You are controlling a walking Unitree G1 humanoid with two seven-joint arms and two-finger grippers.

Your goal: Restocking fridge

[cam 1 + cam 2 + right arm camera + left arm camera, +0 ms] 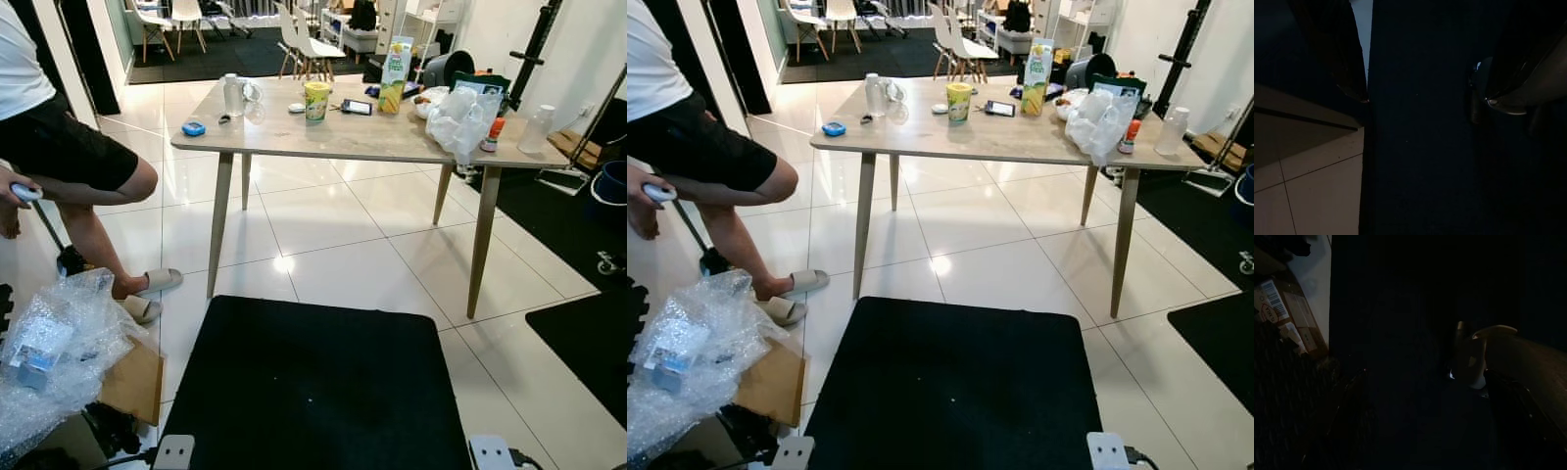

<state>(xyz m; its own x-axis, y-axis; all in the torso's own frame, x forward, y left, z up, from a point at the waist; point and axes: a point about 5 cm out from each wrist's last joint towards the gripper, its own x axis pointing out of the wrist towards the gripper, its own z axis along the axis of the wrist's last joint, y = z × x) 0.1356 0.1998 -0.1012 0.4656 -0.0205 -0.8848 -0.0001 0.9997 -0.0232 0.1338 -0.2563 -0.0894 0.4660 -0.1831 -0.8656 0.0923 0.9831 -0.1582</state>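
- Two grippers hang low at our sides, over the black mat [313, 387] and the floor tiles; in the dark wrist views the left gripper [1425, 396] and the right gripper [1422, 83] each show two black fingers standing apart with nothing between them.
- Well ahead of both grippers and above them stands the table [294, 137], where the likely stock sits: a juice carton [395, 62], a yellow cup [316, 100] and a white plastic bag [460, 117].
- We judge the step in hand to be the approach, so we should walk over the mat to the table's near edge before raising either arm.
- From there the cup sits nearer our left gripper, while the carton and bag fall toward the right one.
- We should mind the person [69, 157] seated off beyond the left gripper, with bubble wrap [59, 352] on the floor close by that side.
- We see no fridge yet.
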